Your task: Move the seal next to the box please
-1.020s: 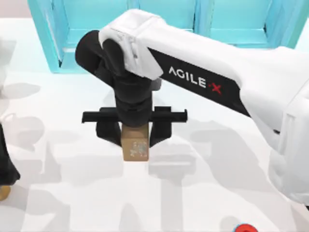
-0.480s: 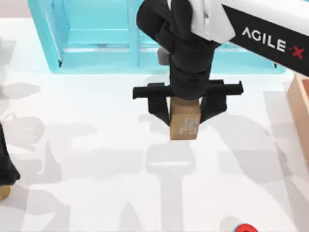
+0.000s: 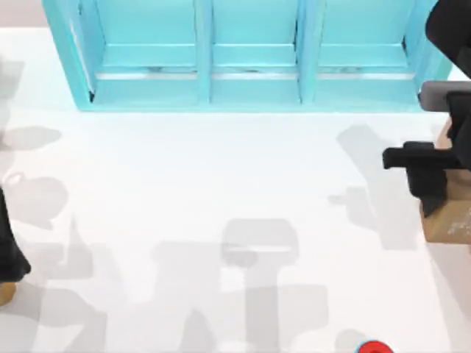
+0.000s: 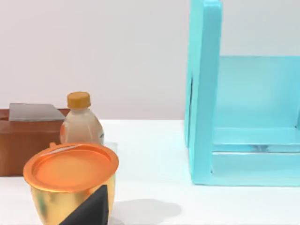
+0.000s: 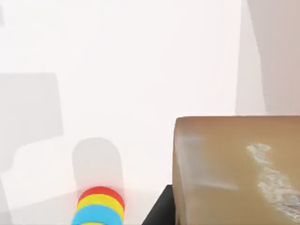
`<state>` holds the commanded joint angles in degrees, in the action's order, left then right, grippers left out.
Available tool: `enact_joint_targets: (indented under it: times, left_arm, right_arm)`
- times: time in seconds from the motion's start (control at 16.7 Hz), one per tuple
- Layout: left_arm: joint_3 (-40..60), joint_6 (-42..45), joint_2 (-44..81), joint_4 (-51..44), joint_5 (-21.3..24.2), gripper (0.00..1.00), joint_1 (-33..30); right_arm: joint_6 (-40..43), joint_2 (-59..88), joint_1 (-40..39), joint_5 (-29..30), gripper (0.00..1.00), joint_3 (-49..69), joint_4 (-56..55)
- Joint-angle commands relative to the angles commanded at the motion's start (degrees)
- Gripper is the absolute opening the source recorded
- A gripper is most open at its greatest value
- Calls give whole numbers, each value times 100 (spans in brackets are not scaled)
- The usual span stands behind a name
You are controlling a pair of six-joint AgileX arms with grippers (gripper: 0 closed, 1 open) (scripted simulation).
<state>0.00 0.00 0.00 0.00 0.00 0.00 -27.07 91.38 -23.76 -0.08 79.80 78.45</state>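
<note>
At the right edge of the white table, the right gripper of the AgileX pair holds the seal, a tan-brown block with faint white marks on one face. One black finger presses the block's left side, and the rest of the gripper runs out of the top view, so its grip appears closed on the block rather than plainly shown. A thin strip of peach beside the gripper at that same edge may be the box, though too little of it shows to be sure.

From the right wrist camera the seal looms large, white smudges on its face, above the pale tabletop. A small stack of red, yellow and blue rings stands on the table nearby, and its red top peeks in at the front edge in the overhead view.

The turquoise shelf unit spans the back edge of the table.

The left arm sits parked at the left edge. Its wrist camera looks past a gold cup with an orange lid, a bottle with a yellow cap and a brown wooden box toward the shelf's end panel.
</note>
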Motion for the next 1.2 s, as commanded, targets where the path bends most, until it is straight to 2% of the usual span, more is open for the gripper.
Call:
enact_joint_targets:
  times: [0.24, 0.66, 1.02, 1.2]
  left_arm:
    - [0, 0, 0, 0, 0, 100, 0]
    - [0, 0, 0, 0, 0, 100, 0]
    - [0, 0, 0, 0, 0, 100, 0]
    - [0, 0, 0, 0, 0, 100, 0]
  right_arm:
    - [707, -702, 436, -3, 0, -699, 1]
    - [726, -716, 434, 0, 0, -811, -96]
    - [708, -655, 428, -4, 0, -1942, -1342]
    - [698, -607, 417, -4, 0, -2096, -1495]
